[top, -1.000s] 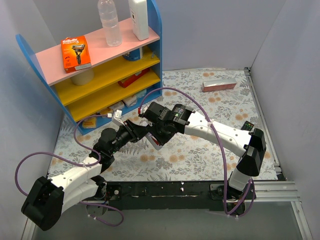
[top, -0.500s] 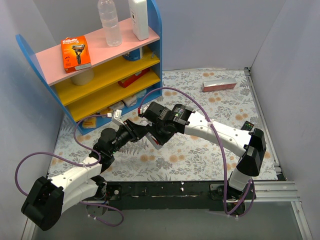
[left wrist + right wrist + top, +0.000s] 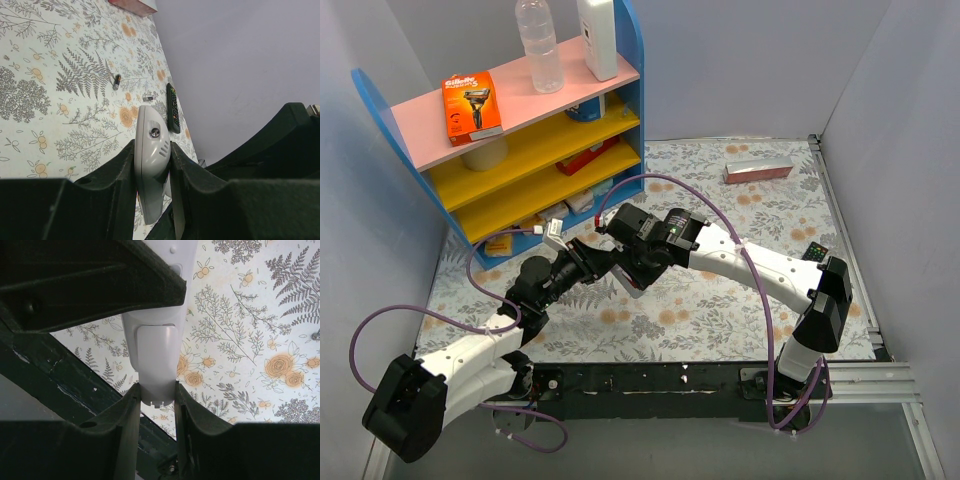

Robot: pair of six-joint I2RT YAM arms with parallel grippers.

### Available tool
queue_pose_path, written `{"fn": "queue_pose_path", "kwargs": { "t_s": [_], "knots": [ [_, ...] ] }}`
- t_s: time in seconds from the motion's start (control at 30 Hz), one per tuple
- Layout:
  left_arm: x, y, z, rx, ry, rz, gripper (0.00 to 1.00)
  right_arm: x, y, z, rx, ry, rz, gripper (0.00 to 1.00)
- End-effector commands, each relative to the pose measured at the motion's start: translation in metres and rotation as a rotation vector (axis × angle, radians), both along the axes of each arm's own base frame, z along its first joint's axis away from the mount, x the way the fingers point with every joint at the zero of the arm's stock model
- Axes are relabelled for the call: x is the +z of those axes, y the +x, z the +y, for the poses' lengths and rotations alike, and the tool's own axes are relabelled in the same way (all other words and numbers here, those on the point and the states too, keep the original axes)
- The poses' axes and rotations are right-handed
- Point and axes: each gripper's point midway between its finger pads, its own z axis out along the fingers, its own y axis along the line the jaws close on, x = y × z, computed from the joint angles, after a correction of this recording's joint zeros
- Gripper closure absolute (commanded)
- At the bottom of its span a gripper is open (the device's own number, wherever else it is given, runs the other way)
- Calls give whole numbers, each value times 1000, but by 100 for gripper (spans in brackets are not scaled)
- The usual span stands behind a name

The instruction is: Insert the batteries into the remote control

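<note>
Left wrist: left gripper [image 3: 151, 156] and right gripper [image 3: 157, 396] both clamp white remote [image 3: 150, 132] — batteries [image 3: 116, 81], black remote [image 3: 173, 107] beyond.

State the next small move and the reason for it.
Probably slide the battery cover off with the right jaws while the left jaws hold steady. Both pairs are shut on the white remote, its cover is partly off, and two batteries lie loose on the table.

remotes: 2, white remote [image 3: 150, 137] and black remote [image 3: 172, 107]
batteries [image 3: 116, 81]: 2 I can spot
claws: 2, left claw [image 3: 151, 156], right claw [image 3: 157, 390]
</note>
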Motion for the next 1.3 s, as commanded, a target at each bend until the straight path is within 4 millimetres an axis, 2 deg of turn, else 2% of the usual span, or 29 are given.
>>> {"fn": "queue_pose_path", "kwargs": {
  "t_s": [0.0, 0.37, 0.6, 0.83, 1.0, 1.27],
  "knots": [
    [30, -3, -5, -29, -51, -70, 100, 9, 7, 11, -8, 58, -47, 88],
    [36, -7, -8, -52, -122, -25, 100, 10, 18, 17, -49, 128, -109, 88],
    [33, -10, -8, -66, -90, -40, 100, 26, 24, 17, -45, 154, -162, 89],
    [29, -14, -8, -81, -44, -64, 100, 30, 22, 17, -22, 132, -144, 89],
    [27, -14, -8, -84, -31, -67, 100, 41, 19, 28, -9, 188, -129, 90],
    [29, -12, -7, -77, -32, -77, 100, 41, 9, 39, 25, 227, -70, 90]
  ]
}}
